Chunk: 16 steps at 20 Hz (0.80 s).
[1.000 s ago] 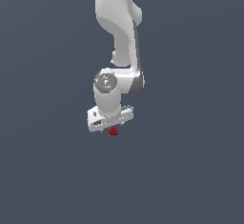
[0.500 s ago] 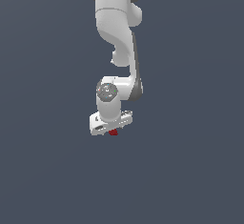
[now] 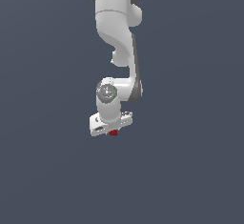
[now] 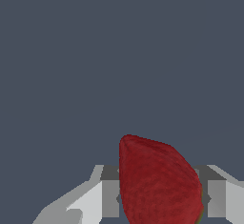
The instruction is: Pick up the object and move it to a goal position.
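Note:
The object [image 4: 157, 182] is a red strawberry-like lump that fills the space between my two grey fingers [image 4: 110, 197] in the wrist view, pressed from both sides. From the exterior view only a small red bit of the object [image 3: 113, 132] peeks out beneath the white hand. My gripper [image 3: 112, 130] hangs at the end of the white arm, which reaches down from the top of the picture, and it is shut on the object. The fingertips themselves are hidden behind the hand in the exterior view.
A plain dark grey-blue surface [image 3: 190, 170] surrounds the arm on all sides. No other objects, containers or edges show in either view.
The arm has shifted slightly lower, carrying the red object along in the shut gripper.

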{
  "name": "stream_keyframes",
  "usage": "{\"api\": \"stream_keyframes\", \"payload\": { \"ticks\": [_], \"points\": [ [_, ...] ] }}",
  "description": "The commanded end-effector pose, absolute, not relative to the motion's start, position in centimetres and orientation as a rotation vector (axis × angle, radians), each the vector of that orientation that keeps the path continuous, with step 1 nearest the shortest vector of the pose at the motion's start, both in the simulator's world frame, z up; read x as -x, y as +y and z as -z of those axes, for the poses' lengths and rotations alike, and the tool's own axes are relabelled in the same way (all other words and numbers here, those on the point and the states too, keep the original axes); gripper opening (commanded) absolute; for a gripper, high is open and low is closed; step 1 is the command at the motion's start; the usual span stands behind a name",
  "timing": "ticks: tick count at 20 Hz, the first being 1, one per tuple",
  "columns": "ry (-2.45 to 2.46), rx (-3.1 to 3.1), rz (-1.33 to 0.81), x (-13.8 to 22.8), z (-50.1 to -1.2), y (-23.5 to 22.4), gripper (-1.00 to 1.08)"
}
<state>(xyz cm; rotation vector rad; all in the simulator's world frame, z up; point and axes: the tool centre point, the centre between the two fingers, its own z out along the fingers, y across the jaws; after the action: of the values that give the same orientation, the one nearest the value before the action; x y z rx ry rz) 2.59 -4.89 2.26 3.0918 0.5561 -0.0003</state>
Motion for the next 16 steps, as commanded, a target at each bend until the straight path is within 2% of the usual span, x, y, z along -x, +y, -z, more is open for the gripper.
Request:
{"api": "stream_keyframes", "payload": {
  "ticks": [1,16],
  "points": [
    [0.557,-3.092,0.0,-2.6,-2.2,-4.9,-1.0],
    [0.557,-3.092,0.0,-0.6,-2.7,-2.7,-1.0]
  ]
}}
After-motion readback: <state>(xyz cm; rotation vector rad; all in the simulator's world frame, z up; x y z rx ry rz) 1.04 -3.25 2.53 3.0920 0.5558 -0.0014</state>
